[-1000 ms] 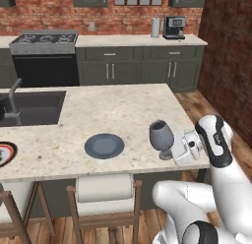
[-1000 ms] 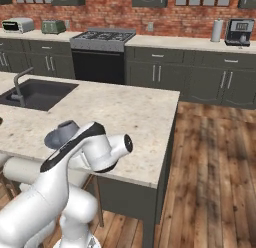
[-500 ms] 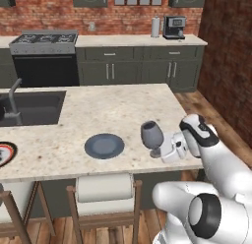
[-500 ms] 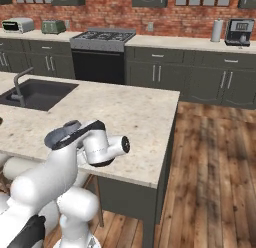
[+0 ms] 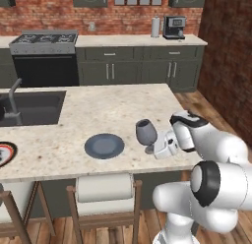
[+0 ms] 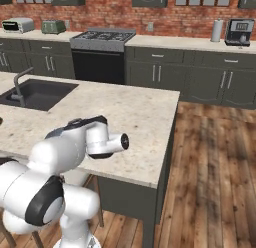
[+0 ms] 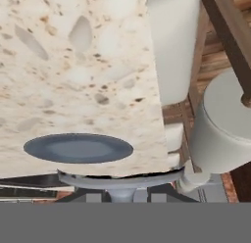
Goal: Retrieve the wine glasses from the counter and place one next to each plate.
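Wine glass (image 5: 146,133): dark smoky bowl, clamped by the stem in the gripper (image 5: 153,149), upright above the island (image 5: 113,107) near its front edge. Slate-blue plate (image 5: 104,145): flat on the island, just left of the glass, near the front edge. Second plate (image 5: 6,153), red-and-black rim: at the island's front left, cut by the frame. Stool (image 5: 104,188): below the front edge.

A glass (image 5: 146,133) is held just right of a plate (image 5: 104,146) on the island (image 5: 113,110), sink (image 5: 29,106) behind-left.
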Controlling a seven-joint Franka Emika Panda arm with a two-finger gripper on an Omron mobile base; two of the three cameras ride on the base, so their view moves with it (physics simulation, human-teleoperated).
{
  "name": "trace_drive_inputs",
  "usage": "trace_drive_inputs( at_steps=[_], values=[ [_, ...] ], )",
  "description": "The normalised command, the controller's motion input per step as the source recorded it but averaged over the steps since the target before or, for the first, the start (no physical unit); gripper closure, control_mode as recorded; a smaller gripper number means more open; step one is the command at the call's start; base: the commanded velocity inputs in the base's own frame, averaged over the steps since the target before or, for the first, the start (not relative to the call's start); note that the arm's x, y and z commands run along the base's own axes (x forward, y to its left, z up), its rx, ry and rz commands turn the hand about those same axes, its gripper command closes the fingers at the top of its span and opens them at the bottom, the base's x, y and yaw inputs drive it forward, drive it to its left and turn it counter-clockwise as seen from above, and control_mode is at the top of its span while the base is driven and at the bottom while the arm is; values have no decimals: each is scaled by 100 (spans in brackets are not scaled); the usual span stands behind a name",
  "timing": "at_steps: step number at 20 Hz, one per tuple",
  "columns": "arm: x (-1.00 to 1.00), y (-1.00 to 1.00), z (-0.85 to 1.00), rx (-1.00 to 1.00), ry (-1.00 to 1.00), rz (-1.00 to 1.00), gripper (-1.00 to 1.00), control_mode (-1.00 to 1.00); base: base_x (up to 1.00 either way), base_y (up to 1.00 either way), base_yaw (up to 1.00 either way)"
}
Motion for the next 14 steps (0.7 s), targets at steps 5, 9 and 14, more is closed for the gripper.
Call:
trace_drive_inputs(
  at_steps=[5,9,14],
  values=[
    [36,15,-14,-1,0,0,100,-100,0,0,0],
    [37,12,-14,0,0,0,100,-100,0,0,0],
    [39,6,-13,0,0,0,100,-100,0,0,0]
  ],
)
